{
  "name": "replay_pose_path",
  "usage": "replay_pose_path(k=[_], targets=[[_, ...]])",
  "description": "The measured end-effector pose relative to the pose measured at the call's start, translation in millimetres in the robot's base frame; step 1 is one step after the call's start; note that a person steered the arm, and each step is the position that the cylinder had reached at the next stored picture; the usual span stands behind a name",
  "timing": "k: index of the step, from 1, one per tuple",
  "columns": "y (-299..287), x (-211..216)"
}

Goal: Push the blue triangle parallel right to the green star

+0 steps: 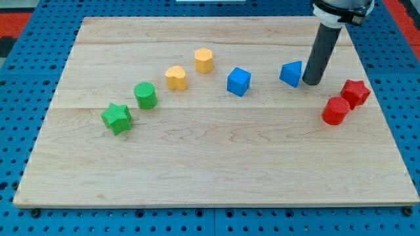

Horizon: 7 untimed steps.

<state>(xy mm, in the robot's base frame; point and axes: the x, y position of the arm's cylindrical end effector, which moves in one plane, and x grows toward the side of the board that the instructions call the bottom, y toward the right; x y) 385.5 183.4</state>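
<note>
The blue triangle (291, 73) lies on the wooden board (210, 164) at the upper right. My tip (312, 83) stands just to the triangle's right, close beside it; I cannot tell if it touches. The green star (117, 118) lies far across the board at the left, lower than the triangle.
A blue cube (239, 81) sits left of the triangle. Two yellow blocks (204, 60) (176, 77) and a green cylinder (145, 96) run in a diagonal line toward the star. A red cylinder (336, 111) and a red star (355, 93) sit at the right, below my tip.
</note>
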Motion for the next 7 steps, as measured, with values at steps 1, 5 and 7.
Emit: replay_pose_path(k=[1,5,7], targets=[[0.0,-39.9],[-55.8,9.1],[-84.4,51.5]])
